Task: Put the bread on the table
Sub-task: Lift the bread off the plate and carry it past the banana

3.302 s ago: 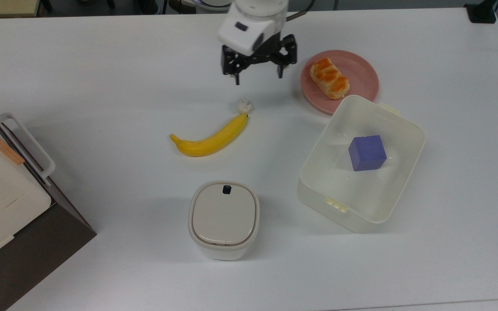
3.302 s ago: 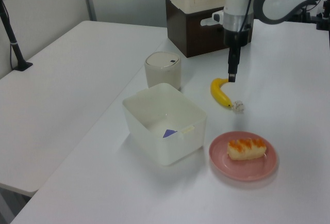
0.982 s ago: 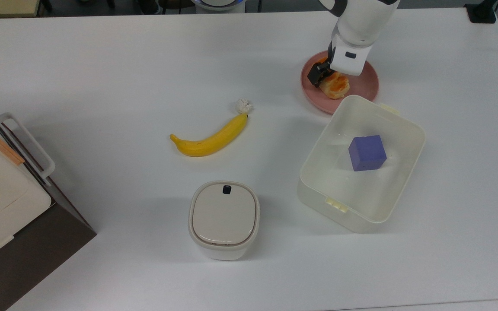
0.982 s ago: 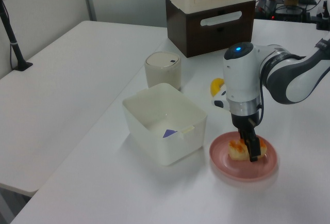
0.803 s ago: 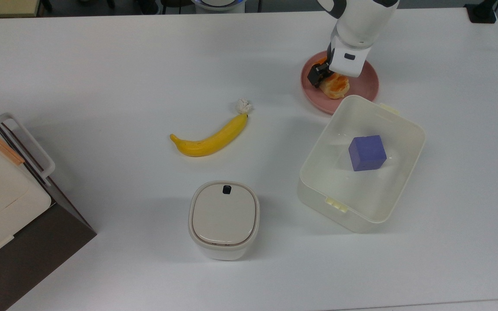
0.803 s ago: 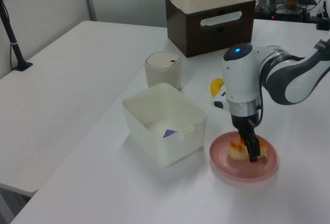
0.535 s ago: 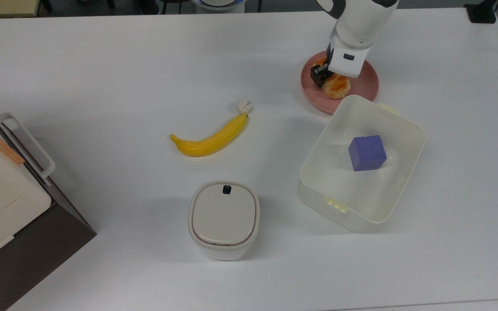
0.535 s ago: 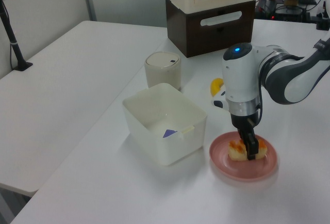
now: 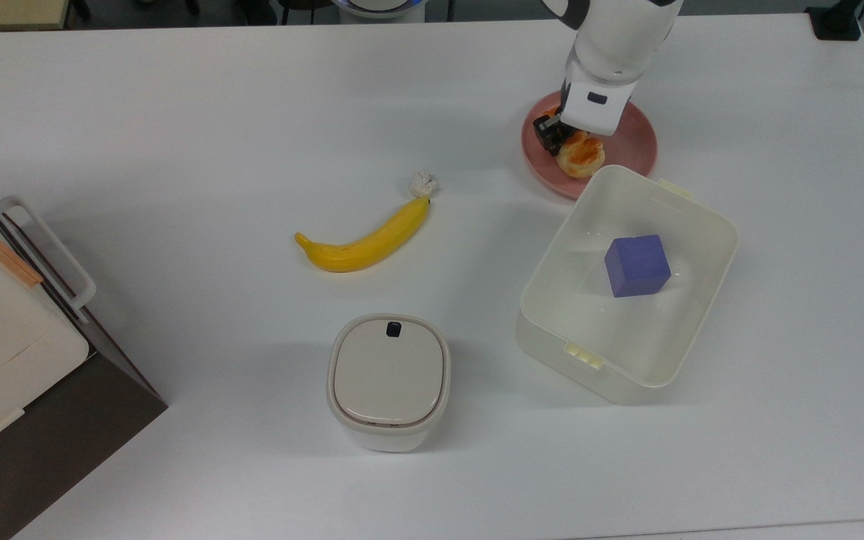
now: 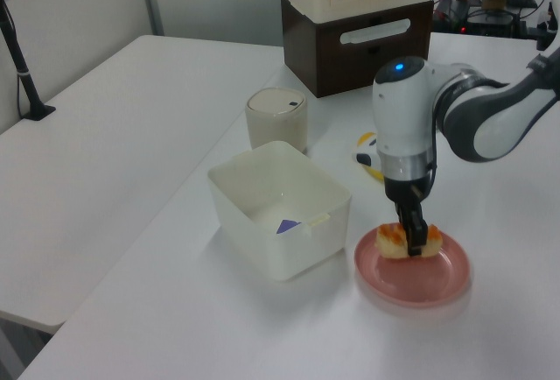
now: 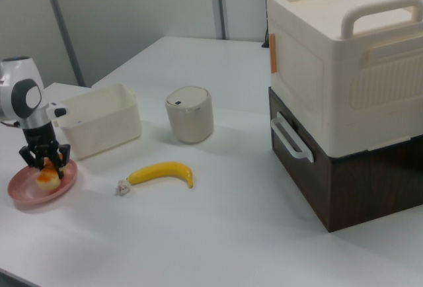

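Since half a second earlier, the bread (image 10: 403, 241) had risen clear of the pink plate (image 10: 411, 277), clamped between the fingers of the gripper (image 10: 415, 242). In the top view it hung over the plate's left part (image 9: 582, 154), just beyond the far-left corner of the open white box (image 9: 627, 285). A banana (image 9: 364, 244) lay well apart on the table (image 9: 177, 135).
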